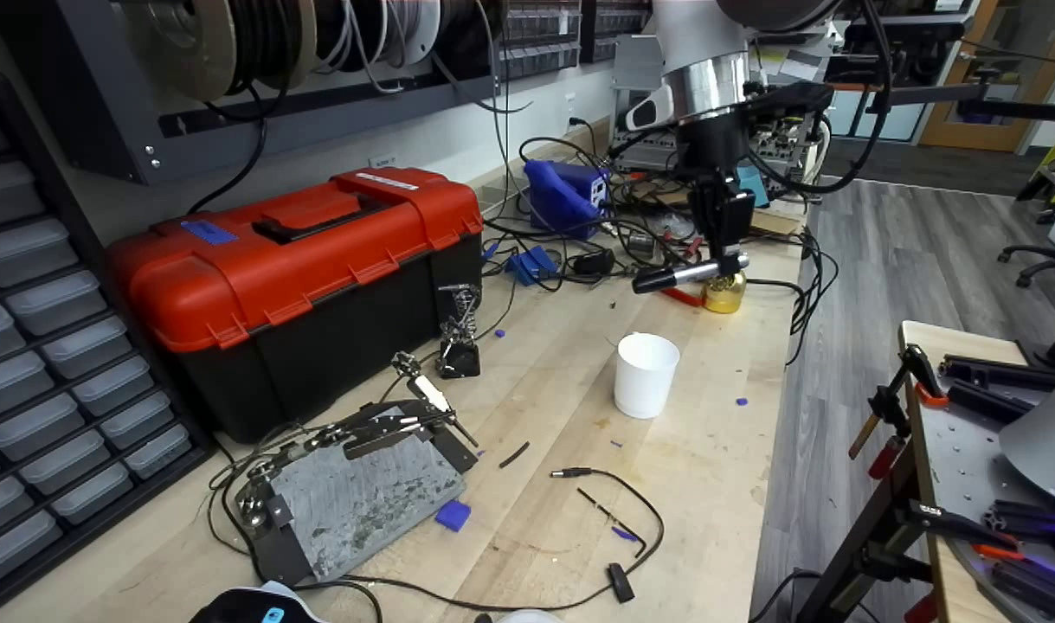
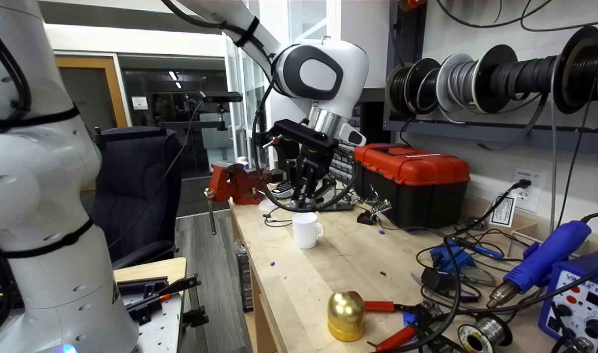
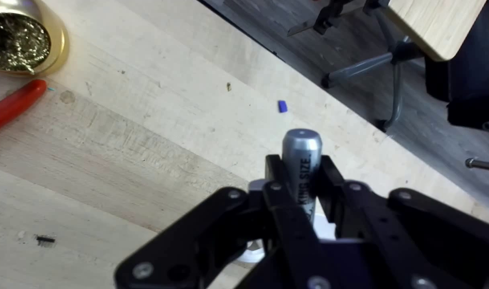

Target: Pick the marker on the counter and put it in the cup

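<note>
The pincer (image 3: 301, 172) holds the marker (image 1: 693, 273), its fingers pressed to either side of the silver barrel; in the wrist view the words KING SIZE can be read there, and the blunt silver end juts past the fingertips; in an exterior view the black end sticks out on the opposite side of the pincer, a little lower than the silver one. Pincer and marker are raised clear of the counter (image 1: 544, 381); the white cup (image 2: 306, 230) stands upright on it below the pincer, its handle showing in an exterior view; the marker is outside the cup, apart from it. Also lower than the pincer sits a gold pot (image 3: 59, 40) filled with metal wool (image 3: 19, 44), a red handle (image 3: 15, 102) just beside it; a small blue scrap (image 3: 283, 106) lies beneath, seen past the marker's silver end in the wrist view; a red-lidded toolbox (image 1: 319, 294) stands well off to one side of the pincer.
</note>
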Controlling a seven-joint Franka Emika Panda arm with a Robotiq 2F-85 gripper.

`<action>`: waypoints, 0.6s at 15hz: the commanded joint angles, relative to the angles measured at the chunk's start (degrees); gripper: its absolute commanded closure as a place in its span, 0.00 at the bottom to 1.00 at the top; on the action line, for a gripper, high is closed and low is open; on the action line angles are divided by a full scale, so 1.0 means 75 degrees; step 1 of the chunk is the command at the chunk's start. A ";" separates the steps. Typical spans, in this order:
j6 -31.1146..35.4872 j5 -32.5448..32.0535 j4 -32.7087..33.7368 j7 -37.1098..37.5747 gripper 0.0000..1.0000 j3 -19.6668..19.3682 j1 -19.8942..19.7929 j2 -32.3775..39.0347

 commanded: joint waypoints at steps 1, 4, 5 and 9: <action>-0.0818 -0.0136 0.0077 -0.0860 0.94 -0.0102 0.0085 -0.0256; -0.1207 -0.0240 0.0230 -0.1470 0.94 -0.0099 0.0089 -0.0131; -0.1308 -0.0297 0.0283 -0.1628 0.94 -0.0088 0.0096 -0.0079; -0.1548 -0.0531 0.0602 -0.2097 0.94 -0.0027 0.0161 0.0242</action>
